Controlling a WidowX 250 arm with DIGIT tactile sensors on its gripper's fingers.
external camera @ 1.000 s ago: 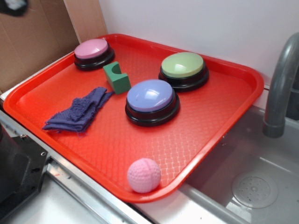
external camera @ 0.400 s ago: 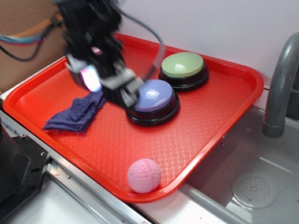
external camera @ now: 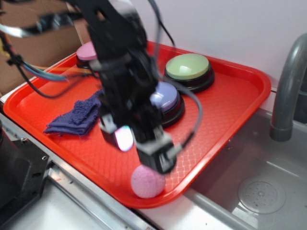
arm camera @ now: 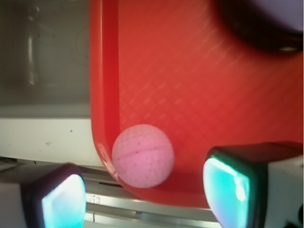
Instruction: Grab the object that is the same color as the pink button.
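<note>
Pink dimpled ball (arm camera: 142,155): one, in the near corner of the red tray (external camera: 230,103), touching its rim. Gripper (arm camera: 145,194) hangs just above it, jaws spread wide, ball between the two pads, neither touching; nothing held. Push buttons: three, namely pink button (external camera: 86,51) at far left, green button (external camera: 188,69), lavender button (external camera: 168,98) partly hidden by the arm. One purple cloth (external camera: 76,117) at left.

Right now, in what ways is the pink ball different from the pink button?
The pink ball is a small dimpled sphere with a seam; the pink button is a smooth dome on a black base. The ball lies in the near corner of the red tray, the button at the far corner, half hidden by the arm. Both are pink.
</note>
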